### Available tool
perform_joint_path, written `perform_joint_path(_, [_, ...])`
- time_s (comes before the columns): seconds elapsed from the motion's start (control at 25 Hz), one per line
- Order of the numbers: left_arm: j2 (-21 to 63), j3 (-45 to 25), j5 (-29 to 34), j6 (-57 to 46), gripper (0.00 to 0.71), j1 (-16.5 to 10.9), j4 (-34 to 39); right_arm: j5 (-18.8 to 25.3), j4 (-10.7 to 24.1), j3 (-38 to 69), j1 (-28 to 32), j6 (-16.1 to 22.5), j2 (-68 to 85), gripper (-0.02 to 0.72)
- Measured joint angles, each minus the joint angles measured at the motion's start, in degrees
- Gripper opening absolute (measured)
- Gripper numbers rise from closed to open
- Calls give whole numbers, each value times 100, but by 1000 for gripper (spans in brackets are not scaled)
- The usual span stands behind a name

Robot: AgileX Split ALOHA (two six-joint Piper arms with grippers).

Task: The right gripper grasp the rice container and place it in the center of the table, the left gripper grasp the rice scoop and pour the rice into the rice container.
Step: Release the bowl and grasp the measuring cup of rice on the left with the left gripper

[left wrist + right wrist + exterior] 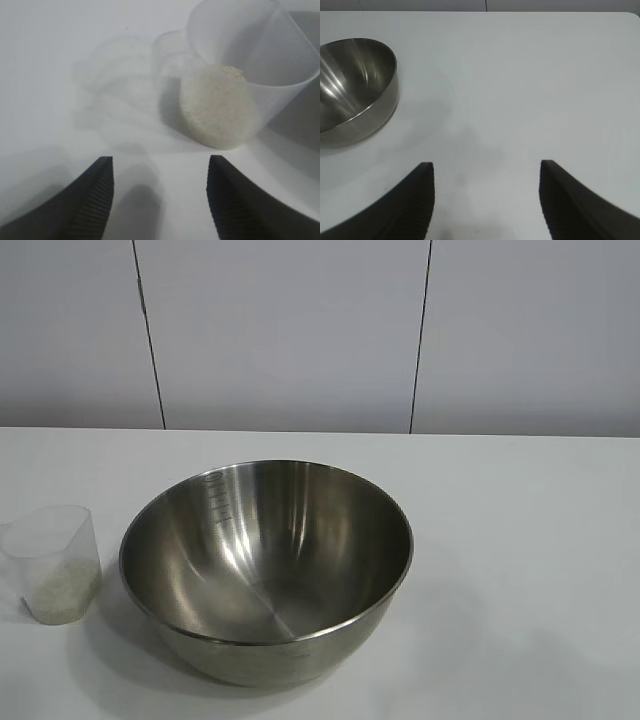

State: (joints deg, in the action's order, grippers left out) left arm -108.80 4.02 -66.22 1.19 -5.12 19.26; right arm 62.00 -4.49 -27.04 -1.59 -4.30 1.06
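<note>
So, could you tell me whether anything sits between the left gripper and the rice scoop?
Nothing visible does. In the left wrist view only bare white table lies between the open left gripper and the rice scoop. The steel rice container stands beside the scoop, not in that path.

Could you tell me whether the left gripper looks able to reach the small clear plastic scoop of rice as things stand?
Probably yes. The left gripper is open with only bare white table between its fingers and the small clear plastic rice scoop, which stands upright, slightly off its centre line. The steel bowl sits apart.
</note>
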Motion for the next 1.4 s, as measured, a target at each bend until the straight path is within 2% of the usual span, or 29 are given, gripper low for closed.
perform_joint_path(0.12, [0,102,0,-40,402,-309,417,0,0,0,0,0,0,419])
perform_joint_path(0.24, [-75,270,-6,-63,402,-404,706,0,0,0,0,5,0,419])
perform_joint_path(0.6, [-911,754,-1,-63,402,-423,758,0,-6,0,0,5,0,419])
perform_joint_path(1.4, [-975,1281,1,-82,394,-423,630,0,-6,0,0,5,0,419])
